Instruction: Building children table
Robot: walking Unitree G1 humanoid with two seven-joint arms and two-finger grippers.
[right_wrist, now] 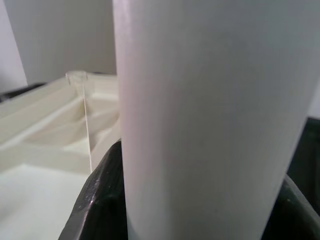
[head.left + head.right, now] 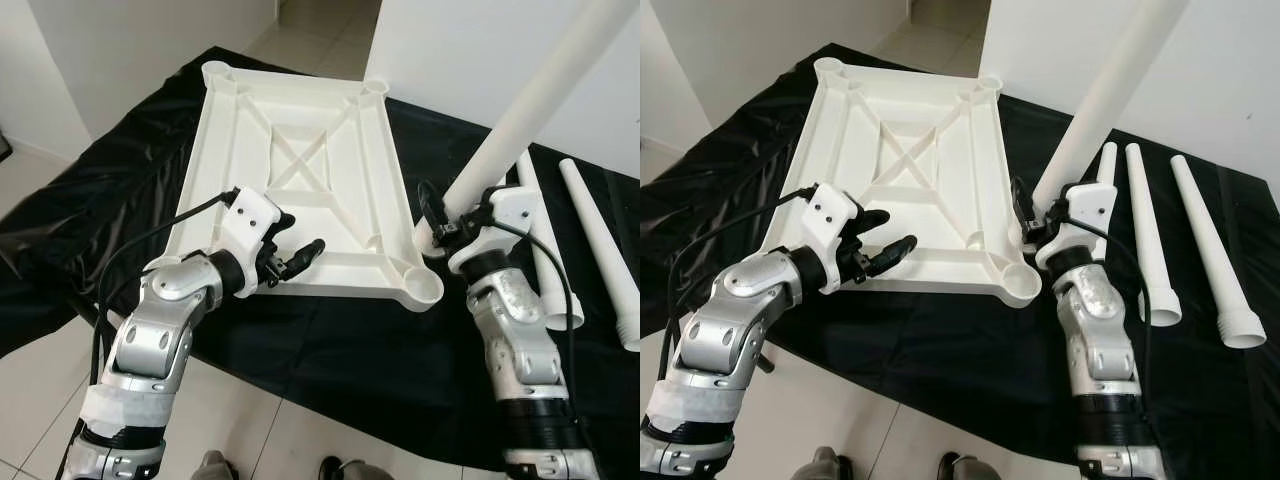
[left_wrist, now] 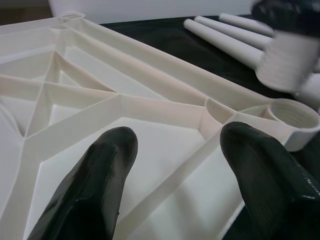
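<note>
The white table top [image 2: 392, 165] lies upside down on a black cloth, ribs up, with a round socket [image 2: 425, 287] at its near right corner. My left gripper [image 2: 300, 235] hovers open just above the top's near edge, nothing between its fingers [image 3: 95, 185]. My right gripper [image 2: 445, 225] is shut on a white table leg [image 2: 530, 95], held tilted up and to the right. The leg's lower threaded end [image 3: 287, 60] hangs just above and beside the corner socket [image 3: 295, 116]. In the right wrist view the leg [image 1: 210, 100] stands between the black fingers [image 1: 100, 200].
Three more white legs [image 2: 1145, 230] [image 2: 1210, 250] [image 2: 1105, 170] lie on the black cloth [image 2: 330, 350] to the right of the top. White walls stand behind, pale tiled floor [image 2: 260, 420] lies in front, and a doorway opens at the far middle.
</note>
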